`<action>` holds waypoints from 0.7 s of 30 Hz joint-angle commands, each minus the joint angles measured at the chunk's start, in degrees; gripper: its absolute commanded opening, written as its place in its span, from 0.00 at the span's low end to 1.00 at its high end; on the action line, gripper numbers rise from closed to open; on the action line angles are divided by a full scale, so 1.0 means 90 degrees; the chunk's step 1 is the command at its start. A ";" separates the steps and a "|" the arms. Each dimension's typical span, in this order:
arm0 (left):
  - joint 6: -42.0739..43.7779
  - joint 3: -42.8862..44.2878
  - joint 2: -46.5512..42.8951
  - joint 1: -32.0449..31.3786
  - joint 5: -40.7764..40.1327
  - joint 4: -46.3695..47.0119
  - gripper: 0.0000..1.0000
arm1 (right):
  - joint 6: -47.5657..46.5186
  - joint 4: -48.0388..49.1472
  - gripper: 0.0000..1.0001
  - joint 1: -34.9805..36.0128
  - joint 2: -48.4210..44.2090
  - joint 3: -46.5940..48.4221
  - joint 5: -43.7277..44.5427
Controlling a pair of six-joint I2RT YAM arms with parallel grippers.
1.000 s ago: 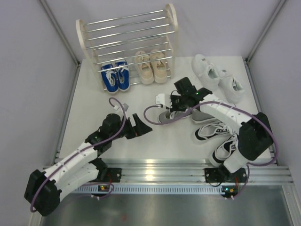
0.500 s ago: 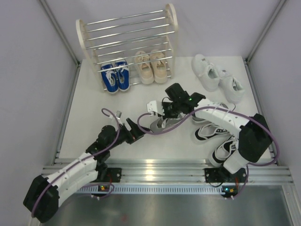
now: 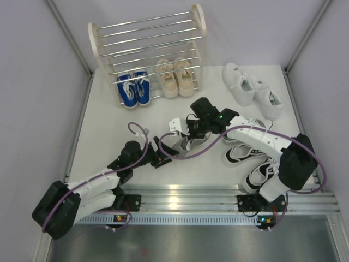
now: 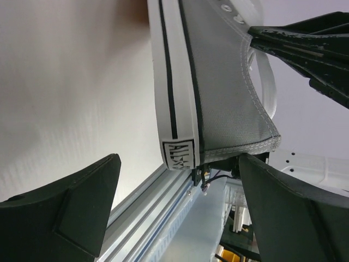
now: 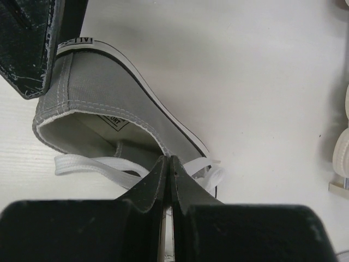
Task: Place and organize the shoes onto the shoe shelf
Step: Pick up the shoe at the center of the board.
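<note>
A grey shoe (image 3: 181,143) with a white sole hangs in the air above mid-table. My right gripper (image 3: 192,132) is shut on its collar edge, pinching the grey shoe (image 5: 92,93) at the right gripper (image 5: 168,162) tips, with white laces beside them. My left gripper (image 3: 162,153) stands open at the heel end; in the left wrist view the grey shoe (image 4: 223,93) heel sits just ahead of the wide-apart left gripper (image 4: 180,164). The shoe shelf (image 3: 96,39) at the back holds blue shoes (image 3: 133,90) and beige shoes (image 3: 175,76) on its lowest level.
A white pair (image 3: 252,90) lies at the back right. Black-and-white shoes (image 3: 248,153) lie under and beside the right arm near the front right. A metal rail (image 3: 180,196) runs along the table's near edge, and grey walls close in both sides.
My right gripper has carried the grey shoe through the air left and nearer. My left arm has dropped lower, its open gripper now at the shoe's heel.
</note>
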 commanded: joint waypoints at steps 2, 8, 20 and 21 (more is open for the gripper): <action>-0.0113 0.0470 0.0219 -0.0002 0.0316 0.0795 0.94 | 0.0151 0.0391 0.00 0.0119 -0.0335 0.0262 -0.0448; -0.0103 0.0412 0.0454 -0.0012 0.0180 0.0795 0.87 | 0.0229 0.0352 0.00 0.0129 -0.0295 0.0370 -0.0574; -0.0298 0.0304 0.0532 -0.0012 -0.0220 0.1020 0.49 | 0.0308 0.0411 0.00 0.0148 -0.0315 0.0194 -0.0701; -0.0298 0.0304 0.0561 -0.0012 -0.0240 0.1020 0.41 | 0.0298 0.0411 0.00 0.0158 -0.0334 0.0184 -0.0731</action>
